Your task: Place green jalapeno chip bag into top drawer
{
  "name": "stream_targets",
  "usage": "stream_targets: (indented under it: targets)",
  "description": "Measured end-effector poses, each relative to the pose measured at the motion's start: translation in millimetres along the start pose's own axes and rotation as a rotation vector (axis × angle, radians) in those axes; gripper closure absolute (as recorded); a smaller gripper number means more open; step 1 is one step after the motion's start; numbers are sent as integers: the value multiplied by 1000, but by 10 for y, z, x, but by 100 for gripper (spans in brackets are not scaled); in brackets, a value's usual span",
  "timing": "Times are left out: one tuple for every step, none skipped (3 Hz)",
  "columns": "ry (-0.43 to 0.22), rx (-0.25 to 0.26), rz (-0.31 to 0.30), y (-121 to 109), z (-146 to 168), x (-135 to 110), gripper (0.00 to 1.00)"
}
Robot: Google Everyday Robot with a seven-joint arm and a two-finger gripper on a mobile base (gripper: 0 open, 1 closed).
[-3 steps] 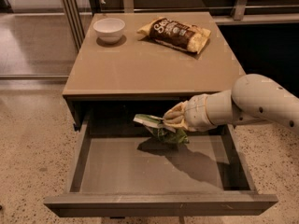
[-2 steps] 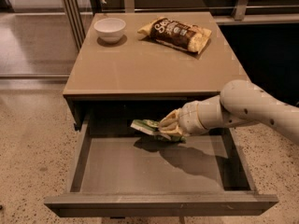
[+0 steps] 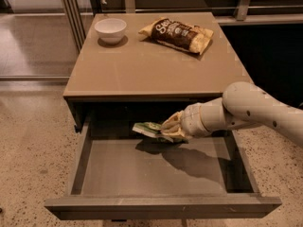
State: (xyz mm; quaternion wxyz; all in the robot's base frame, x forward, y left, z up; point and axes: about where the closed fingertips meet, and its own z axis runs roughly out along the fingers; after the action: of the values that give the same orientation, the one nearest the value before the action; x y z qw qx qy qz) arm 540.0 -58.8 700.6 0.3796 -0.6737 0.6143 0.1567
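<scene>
The green jalapeno chip bag (image 3: 147, 128) is small, green with white edges, and hangs just above the floor at the back of the open top drawer (image 3: 156, 174). My gripper (image 3: 166, 129) comes in from the right on a white arm and is opening at the bag's right end, inside the drawer opening below the table edge. The bag casts a shadow on the drawer bottom beneath it.
On the tan table top (image 3: 142, 65) stand a white bowl (image 3: 110, 29) at the back left and a larger dark brown and yellow chip bag (image 3: 177, 33) at the back right. A speckled floor surrounds the table; glass panels and metal posts stand behind.
My gripper has moved the green bag a little lower. The arm has followed it.
</scene>
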Motion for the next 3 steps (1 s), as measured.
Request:
stream_targets:
  targets:
    - [0, 0, 0, 0, 0, 0, 59]
    - [0, 0, 0, 0, 1, 0, 36]
    - [0, 0, 0, 0, 1, 0, 13]
